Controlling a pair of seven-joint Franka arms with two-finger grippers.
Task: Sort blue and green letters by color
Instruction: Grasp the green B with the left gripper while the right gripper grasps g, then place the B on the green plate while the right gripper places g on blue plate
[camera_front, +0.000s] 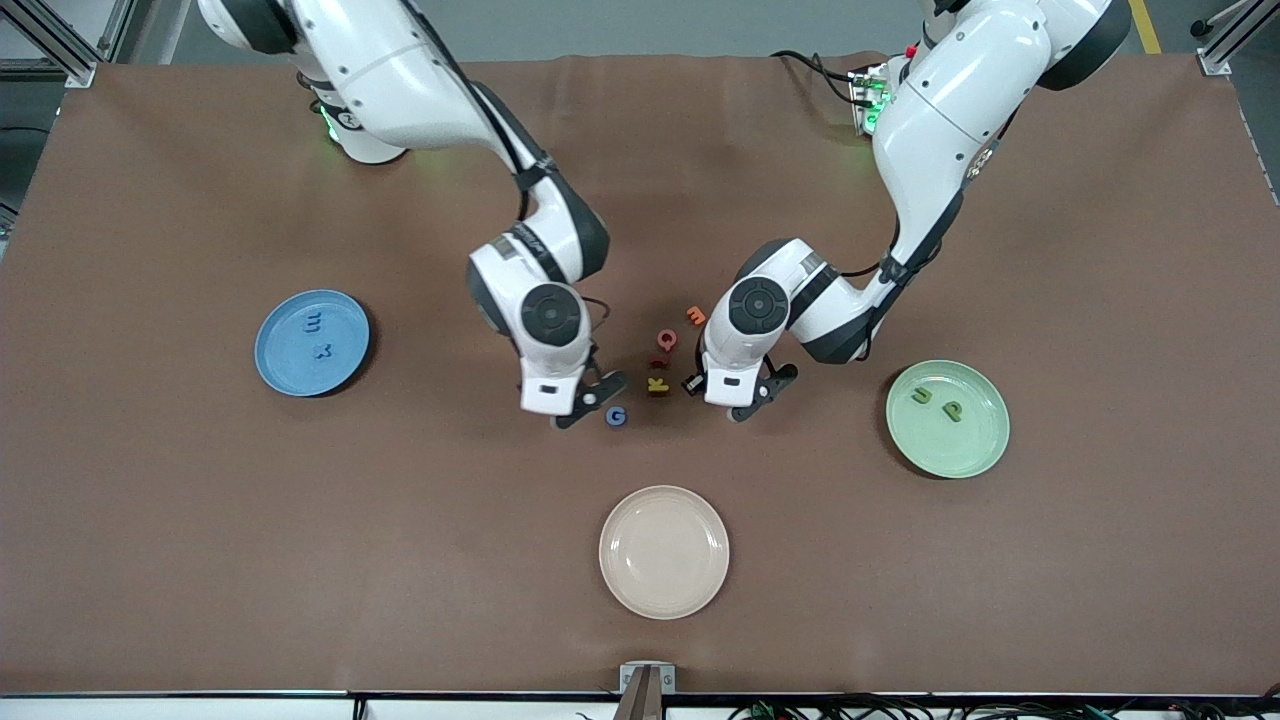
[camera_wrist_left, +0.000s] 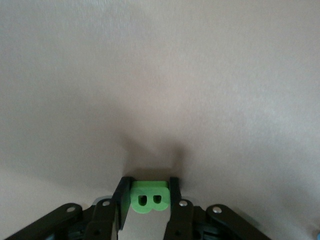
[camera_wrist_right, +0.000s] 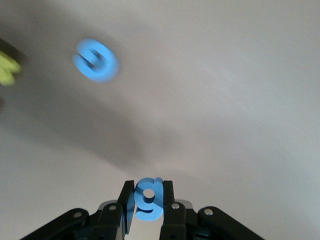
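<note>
Toward the right arm's end of the brown table, a round blue plate (camera_front: 311, 343) holds two small chunky blue letters (camera_front: 316, 336), lying side by side and apart from each other. Nearer the middle, the right gripper (camera_wrist_right: 146, 200) is clenched on a little blue 9-shaped letter (camera_wrist_right: 148, 199) pinched upright between its fingers, low over the table beside a loose blue letter G (camera_front: 616, 416) that lies flat on the cloth. Next comes a small cluster of red, orange and yellow letters (camera_front: 662, 360) between the two grippers. A round cream plate (camera_front: 663, 551) sits nearest the front camera. The left gripper (camera_wrist_left: 148, 199) grips a bright green letter B (camera_wrist_left: 149, 198), its two holes showing between the black fingers, low over the table beside that cluster. Toward the left arm's end, a round pale green plate (camera_front: 947, 418) carries two green letters (camera_front: 938, 403), a U and a P, just beside each other.
</note>
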